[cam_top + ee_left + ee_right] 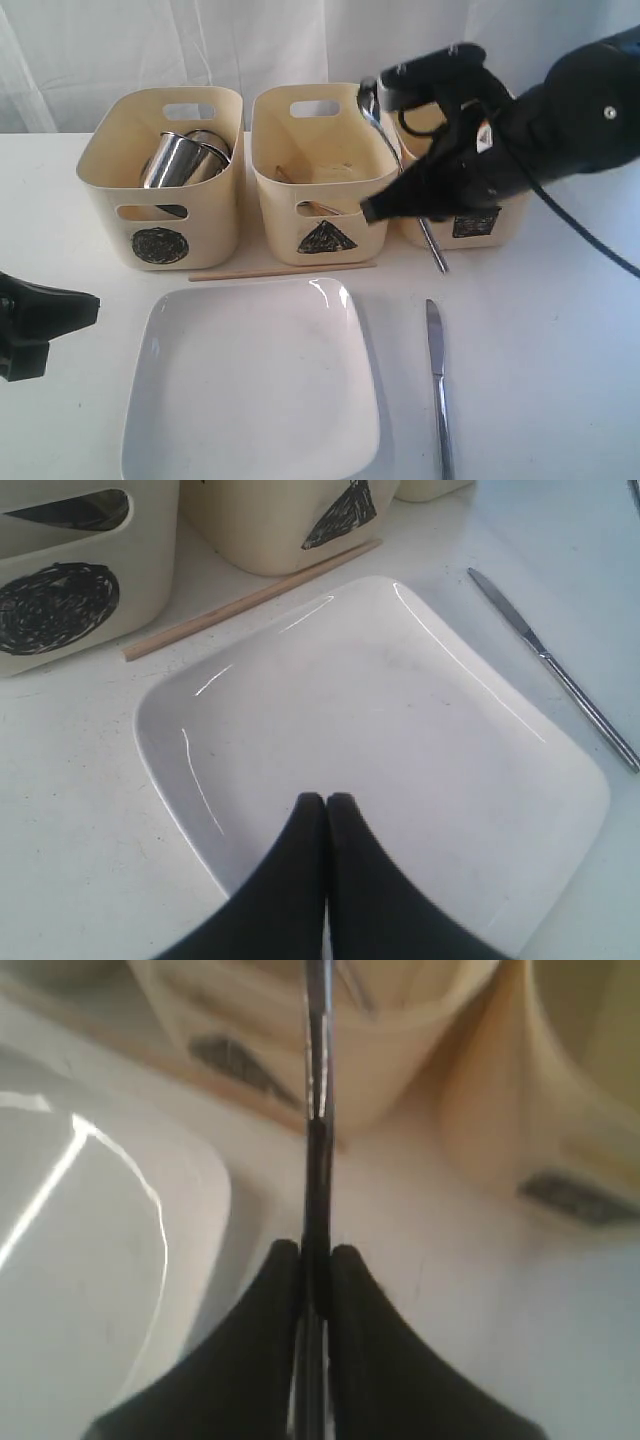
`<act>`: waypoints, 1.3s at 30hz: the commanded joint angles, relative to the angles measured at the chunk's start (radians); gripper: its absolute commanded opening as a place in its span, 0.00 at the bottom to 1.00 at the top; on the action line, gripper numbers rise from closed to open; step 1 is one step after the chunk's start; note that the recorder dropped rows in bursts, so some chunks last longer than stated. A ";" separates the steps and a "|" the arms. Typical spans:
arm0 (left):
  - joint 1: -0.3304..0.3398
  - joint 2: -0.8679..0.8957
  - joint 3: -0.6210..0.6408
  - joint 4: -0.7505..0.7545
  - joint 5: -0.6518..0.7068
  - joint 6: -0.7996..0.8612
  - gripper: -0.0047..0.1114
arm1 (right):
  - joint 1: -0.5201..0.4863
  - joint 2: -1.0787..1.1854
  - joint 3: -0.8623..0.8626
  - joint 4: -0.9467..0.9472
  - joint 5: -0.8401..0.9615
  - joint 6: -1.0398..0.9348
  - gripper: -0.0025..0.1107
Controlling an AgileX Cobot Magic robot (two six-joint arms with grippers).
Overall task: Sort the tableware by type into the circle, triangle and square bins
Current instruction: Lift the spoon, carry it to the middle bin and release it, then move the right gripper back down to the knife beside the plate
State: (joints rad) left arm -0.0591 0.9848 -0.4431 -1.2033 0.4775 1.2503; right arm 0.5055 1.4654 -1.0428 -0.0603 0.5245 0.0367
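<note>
Mid-sort on the worktop (pixel 560 330): the right gripper (pixel 315 1257) is clamped on the shaft of a steel spoon (pixel 432 245) and holds it in the air, slanted, its bowl up near the back rim of the triangle bin (pixel 270 190) and its handle end hanging low in front of the square bin (pixel 512 225). The step in hand appears to be delivering the spoon. Two steel mugs (pixel 180 160) lie in the circle bin (pixel 110 200), and wooden sticks show inside the triangle bin, so that tub looks the likelier home for cutlery, though the frames do not settle it.

The next move calls for carrying the spoon over the chosen tub's mouth, clearing the rim with its long ends, and only then parting the jaws. The left gripper (pixel 326 805), jaws pressed together and empty, hovers off the left side of the large white square plate (pixel 250 390). The plate, a knife (pixel 437 380) just to its right and one chopstick (pixel 280 271) lying along the bin fronts await sorting.
</note>
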 commanded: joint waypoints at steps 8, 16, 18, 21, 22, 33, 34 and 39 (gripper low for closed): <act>0.001 -0.007 0.004 -0.007 -0.016 0.001 0.04 | -0.008 0.516 -0.469 -0.007 -0.492 -0.015 0.02; 0.001 -0.007 0.004 -0.007 -0.014 0.001 0.04 | -0.018 0.594 -0.606 -0.007 -0.329 -0.015 0.52; 0.001 -0.007 0.004 -0.007 -0.014 0.003 0.04 | -0.018 0.569 -0.610 -0.007 -0.292 -0.013 0.54; 0.001 -0.007 0.004 -0.007 -0.014 0.003 0.04 | -0.018 0.493 -0.612 -0.007 -0.184 -0.013 0.47; 0.001 -0.007 0.004 -0.007 -0.014 0.003 0.04 | -0.018 0.466 -0.612 -0.007 -0.139 -0.015 0.44; 0.001 -0.007 0.004 -0.007 -0.014 0.001 0.04 | -0.018 0.189 -0.560 -0.027 0.693 -0.011 0.02; 0.001 -0.007 0.004 -0.007 -0.014 -0.003 0.04 | -0.018 0.181 -0.537 -0.025 0.697 -0.011 0.02; 0.001 -0.007 0.004 -0.007 -0.002 -0.020 0.04 | -0.018 0.175 -0.386 0.006 0.697 -0.007 0.02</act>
State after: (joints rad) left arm -0.0591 0.9848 -0.4431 -1.2015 0.4498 1.2436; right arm 0.4980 1.6451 -1.5086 -0.0744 1.2070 0.0327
